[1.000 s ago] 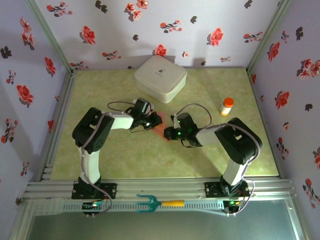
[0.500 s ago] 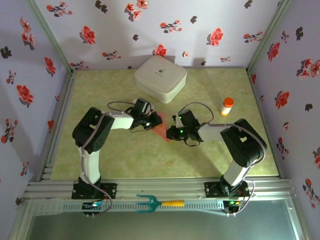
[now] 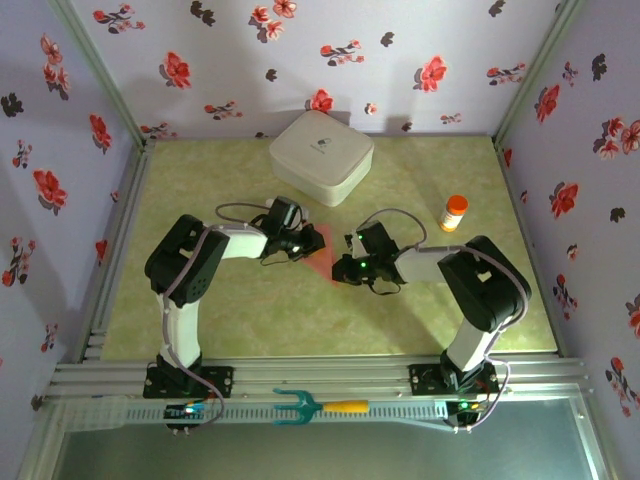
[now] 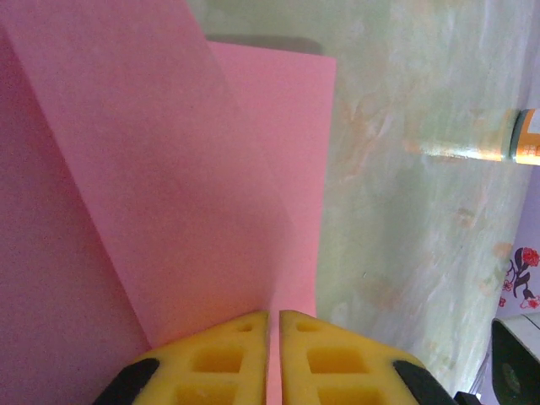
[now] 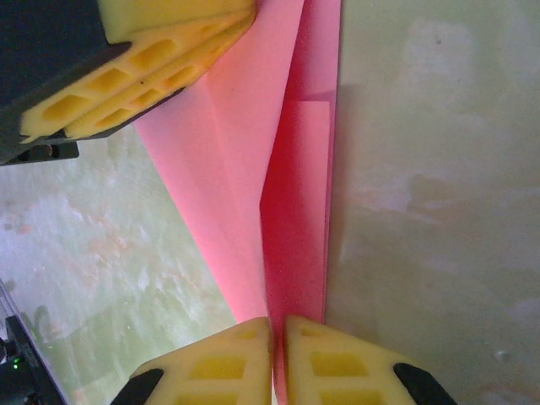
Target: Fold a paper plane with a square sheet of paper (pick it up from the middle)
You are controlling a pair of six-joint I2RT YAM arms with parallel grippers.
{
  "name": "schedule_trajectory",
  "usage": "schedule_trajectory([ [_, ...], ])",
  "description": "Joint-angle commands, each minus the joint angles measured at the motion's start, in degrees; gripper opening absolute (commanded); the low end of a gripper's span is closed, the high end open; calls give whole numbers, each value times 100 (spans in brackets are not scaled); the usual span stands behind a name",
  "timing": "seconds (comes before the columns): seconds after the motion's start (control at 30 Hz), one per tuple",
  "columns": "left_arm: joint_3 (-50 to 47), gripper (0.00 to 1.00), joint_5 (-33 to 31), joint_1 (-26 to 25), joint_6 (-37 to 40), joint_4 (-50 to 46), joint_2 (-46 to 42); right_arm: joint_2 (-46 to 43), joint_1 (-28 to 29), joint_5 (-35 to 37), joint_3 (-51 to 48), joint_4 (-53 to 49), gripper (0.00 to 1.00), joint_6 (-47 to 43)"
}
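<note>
Right arm's elbow point(image 3: 485, 290) had swung outward. Left pincer point(image 4: 274, 319) and right pincer point(image 5: 278, 325) were clamped on the limp, light square sheet of paper point(image 4: 169, 186), probably best held along its crease.

So the top cam hangs high above and behind the 2 arm bases, looking down on the whole desk point(image 3: 300, 315) and the walls around it. The left wrist cam sits right behind the left pincer point(image 4: 272, 316), super close, facing along the pink paper point(image 4: 169, 186) toward the bottle point(image 4: 527, 135). The right wrist cam hugs the right pincer point(image 5: 278, 322) just as close. All 3 views share that paper, and the right one catches the left pincer too.
</note>
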Motion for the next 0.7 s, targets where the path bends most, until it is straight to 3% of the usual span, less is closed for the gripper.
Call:
schedule_trajectory([
  [0.0,-5,13,-26,-33,120,-297,193,-38,-22,36,-62,-329,14,57],
  [0.33,-5,13,-29,-28,117,-297,174,-241,-31,482,61,-842,24,-154],
  [0.67,-4,13,-8,-28,111,-296,188,-252,-29,636,106,-948,20,-254],
])
